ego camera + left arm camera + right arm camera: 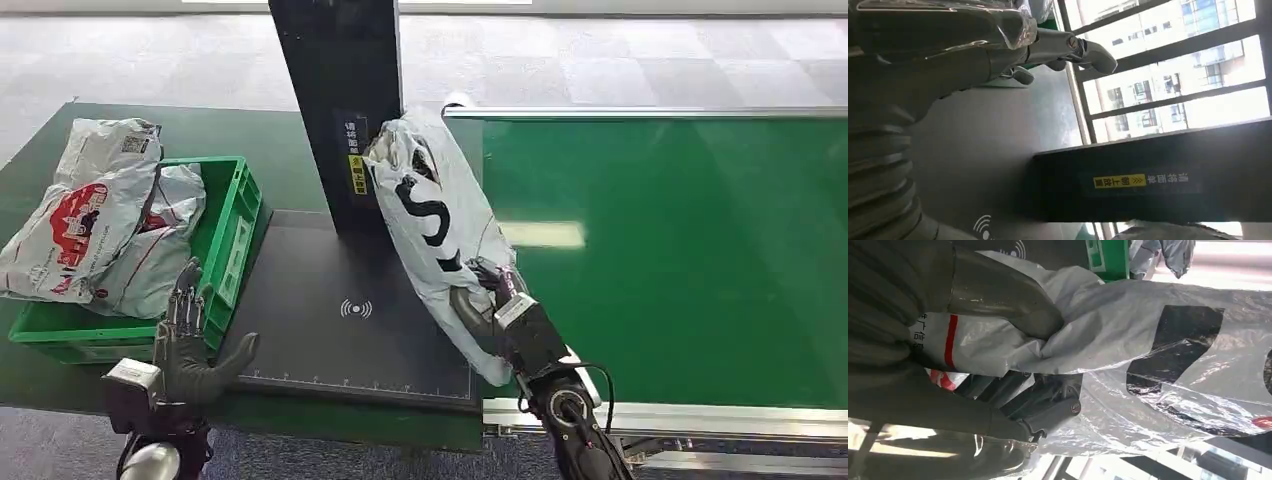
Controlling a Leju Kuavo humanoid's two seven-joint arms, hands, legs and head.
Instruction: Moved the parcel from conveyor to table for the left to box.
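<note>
A long white plastic parcel (435, 215) with black lettering lies slanted across the seam between the green conveyor belt (680, 250) and the dark scanning table (330, 310), its far end leaning against the black post (340, 100). My right hand (490, 305) grips the parcel's near end; in the right wrist view the thumb (1003, 300) and fingers (1048, 402) pinch the wrapper of the parcel (1158, 355). My left hand (190, 345) hovers open at the table's front left corner, beside the green crate (235, 235), holding nothing. Its fingers (1068, 47) stretch out over the table.
The green crate holds several white and red mail bags (95, 215), piled above its rim. The black post stands upright at the back of the table and carries a yellow label (1120, 181). A metal rail (700, 415) runs along the conveyor's front edge.
</note>
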